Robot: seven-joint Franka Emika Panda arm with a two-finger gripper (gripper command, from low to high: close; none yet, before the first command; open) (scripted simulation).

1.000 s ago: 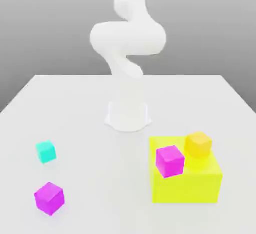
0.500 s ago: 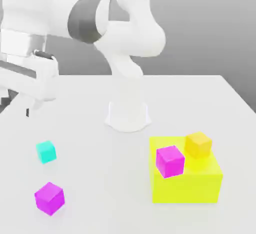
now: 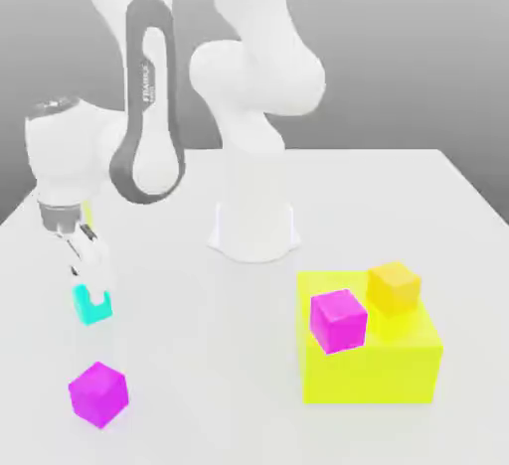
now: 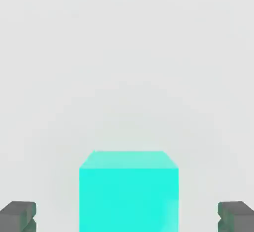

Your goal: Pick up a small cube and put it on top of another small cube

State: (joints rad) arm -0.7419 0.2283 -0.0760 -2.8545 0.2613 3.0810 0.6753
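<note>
Within the last second the arm has been swung from above its base down to the exterior view's left, and the hand (image 3: 87, 272) is now brought low over the turquoise cube (image 3: 93, 305), which rests on the white tabletop (image 3: 199, 354). In the hand view the cube (image 4: 128, 191) is seen between the two dark fingertips (image 4: 18, 216), which are spread fully wide and clear of its sides (nothing is held). The approach is judged nearly complete; closing remains. A magenta cube (image 3: 98, 392) lies near.
</note>
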